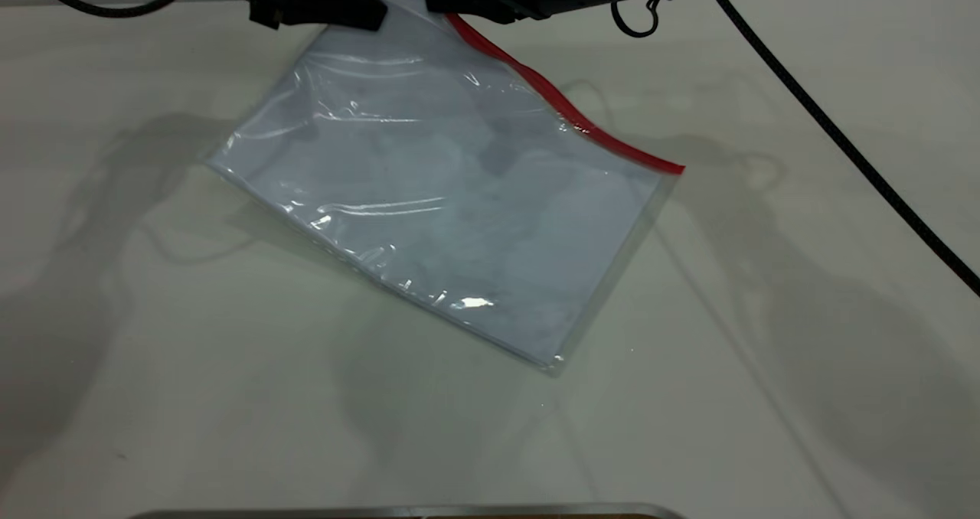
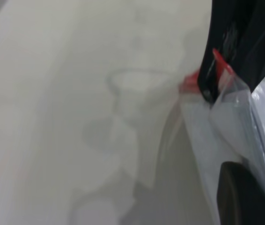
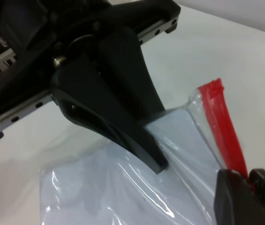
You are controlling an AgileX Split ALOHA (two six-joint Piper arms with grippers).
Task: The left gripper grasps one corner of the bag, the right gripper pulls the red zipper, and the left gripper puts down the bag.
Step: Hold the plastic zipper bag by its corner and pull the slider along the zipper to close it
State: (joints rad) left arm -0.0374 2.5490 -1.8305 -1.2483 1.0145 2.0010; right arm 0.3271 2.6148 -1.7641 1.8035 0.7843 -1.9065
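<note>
Your bag is a thin, glossy, clear pouch, bluish-white and creased, with bright glints along its folds. It hangs slanted from its top edge, its lower corners resting on the matte pale table. The red zipper runs as a narrow, slightly wavy strip down the bag's upper right edge.

Your left gripper, blunt and wedge-shaped, sits at the top of the exterior view, its fingers pinched shut on the plastic just beside the corner of the bag. Your right gripper, slim and tapered, meets the zipper right beside it.

The exterior view crops the corner off. The right wrist view shows it: the red strip's frayed end and the left gripper's smooth black fingers clamping the film. There, the right gripper's tips straddle the strip, closed on it.
</note>
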